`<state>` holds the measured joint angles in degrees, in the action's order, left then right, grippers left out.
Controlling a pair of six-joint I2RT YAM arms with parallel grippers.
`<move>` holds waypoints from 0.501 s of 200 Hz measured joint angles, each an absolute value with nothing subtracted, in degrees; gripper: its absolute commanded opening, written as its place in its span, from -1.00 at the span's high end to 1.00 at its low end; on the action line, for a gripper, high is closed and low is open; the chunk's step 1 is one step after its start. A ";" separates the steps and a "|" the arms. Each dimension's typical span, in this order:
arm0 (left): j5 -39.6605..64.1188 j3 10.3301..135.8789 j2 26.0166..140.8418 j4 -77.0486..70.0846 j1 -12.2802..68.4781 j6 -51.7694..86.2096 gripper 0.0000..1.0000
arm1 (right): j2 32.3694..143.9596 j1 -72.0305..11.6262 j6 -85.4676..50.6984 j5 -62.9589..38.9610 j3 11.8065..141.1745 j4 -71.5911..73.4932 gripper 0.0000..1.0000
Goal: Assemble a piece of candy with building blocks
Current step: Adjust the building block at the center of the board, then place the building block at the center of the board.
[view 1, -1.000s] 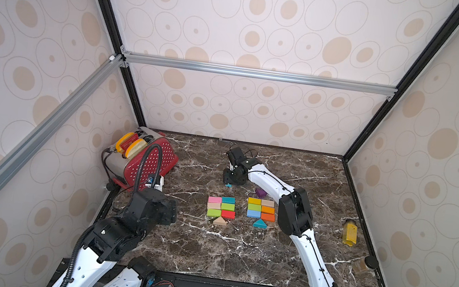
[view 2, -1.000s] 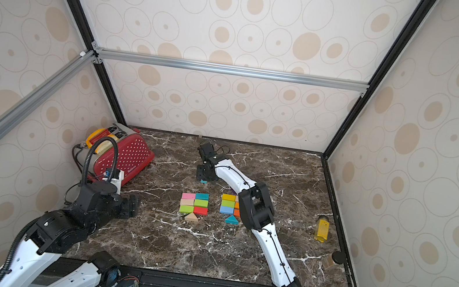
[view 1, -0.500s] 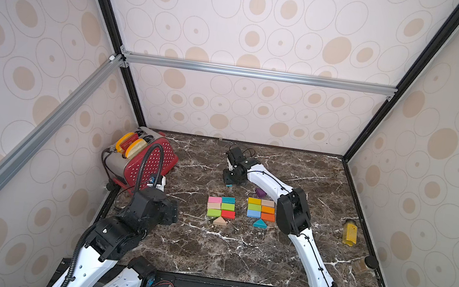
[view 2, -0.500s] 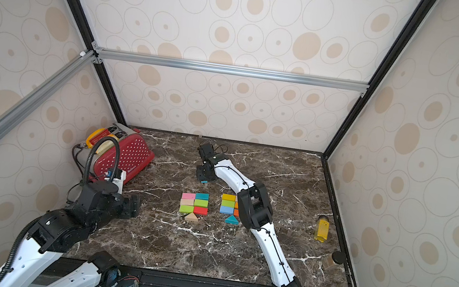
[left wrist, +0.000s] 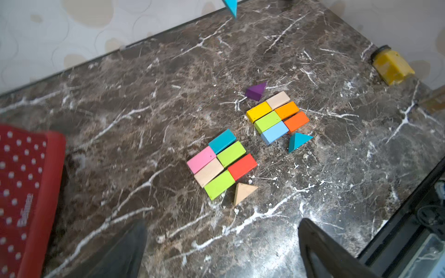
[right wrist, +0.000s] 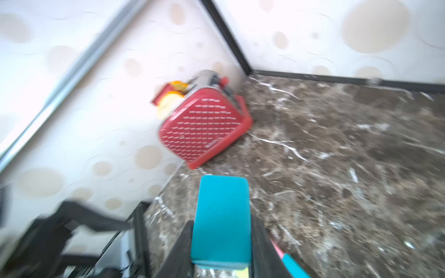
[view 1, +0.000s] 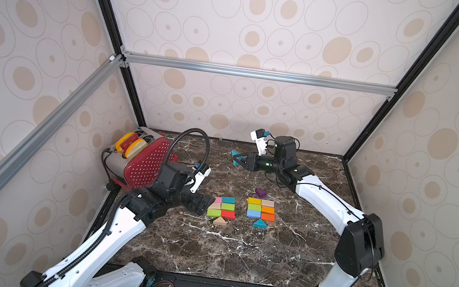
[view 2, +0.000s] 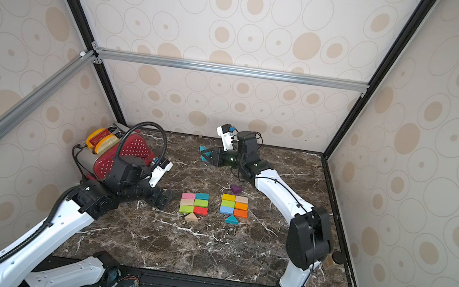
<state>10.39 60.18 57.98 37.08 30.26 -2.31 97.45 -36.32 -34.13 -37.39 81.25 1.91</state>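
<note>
Bare marble table [view 1: 237, 252] in front of two block clusters [view 1: 221, 207] [view 1: 261, 209], narrow lane between them, purple wedge [view 1: 260, 192] behind one, red toaster [view 1: 143, 162] crowding the left rear corner, yellow jar [left wrist: 391, 65] by the right wall

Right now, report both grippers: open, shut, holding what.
Left gripper: open, empty, beside the blocks.
Right gripper: shut on a teal wedge, raised near the back wall.

The right wrist view is motion-blurred: the red perforated toaster [right wrist: 204, 125] ahead of the right gripper [right wrist: 220, 243] smears, and the clamped teal wooden wedge [right wrist: 221, 221] hides its fingertips.
</note>
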 measured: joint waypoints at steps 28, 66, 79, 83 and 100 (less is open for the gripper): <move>10.46 60.18 60.03 31.62 33.26 -11.62 -0.98 | 94.06 -36.58 -34.09 -40.80 75.53 2.85 0.50; 11.33 60.88 65.04 24.21 33.61 -19.49 -0.98 | 93.84 -36.51 -34.76 -43.83 73.73 1.91 0.49; 12.05 61.04 66.61 22.48 33.61 -21.71 -0.98 | 93.45 -36.51 -34.98 -44.66 73.60 1.80 0.49; 12.49 61.08 67.09 21.87 33.61 -22.37 -0.98 | 93.34 -36.51 -35.09 -44.91 73.60 1.76 0.48; 14.22 61.23 68.84 19.73 33.61 -24.58 -0.98 | 93.12 -36.51 -35.81 -46.02 73.60 2.00 0.49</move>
